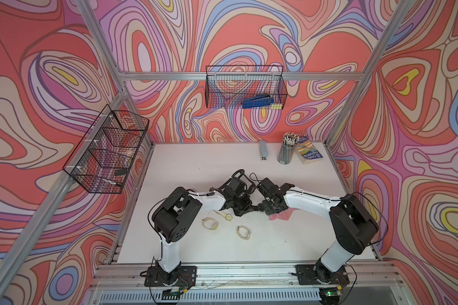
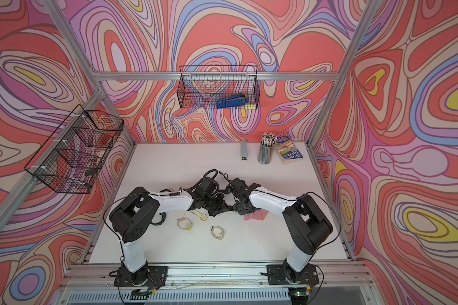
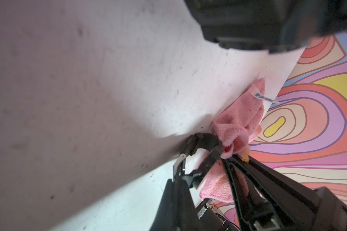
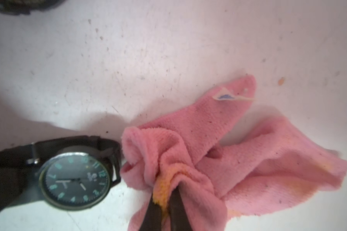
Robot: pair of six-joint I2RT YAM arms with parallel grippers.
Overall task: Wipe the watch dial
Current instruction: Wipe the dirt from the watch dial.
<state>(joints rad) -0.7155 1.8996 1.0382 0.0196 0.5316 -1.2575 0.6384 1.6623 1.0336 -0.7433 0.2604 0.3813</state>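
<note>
Bases of both arms sat at the near table (image 1: 275, 248) edge. Just past them three pale-strapped watches (image 1: 210, 224) lay loose on the near side of the left gripper (image 1: 246, 210), close but apart from it. Mid-table the two wrists stood nose to nose & hid most of the work in both top views. Left gripper: jaws clamped on the strap of the black watch (image 4: 74, 180), mid-table btw the arms, dial facing the right wrist cam & uncovered. Right gripper (image 4: 166, 197): jaws pinched tight on the pink cloth (image 4: 238, 156), yellow-stained at the pinch. Bunched cloth touched the watch case edge; the rest trailed on the table. Far edge: grey block (image 1: 263, 153), pencil cup (image 1: 286, 154), book (image 1: 306, 151). Beyond: side basket (image 1: 106, 150) on the left frame, back basket (image 1: 222, 89) on the rear rail w/ blue tool (image 1: 257, 101) inside. Writing: dial had teal numerals, 12 legible, brand blurred; cloth tag (image 4: 225, 97) w/ blue print, unreadable; book cover read "STOREY TREEHOUSE".
</note>
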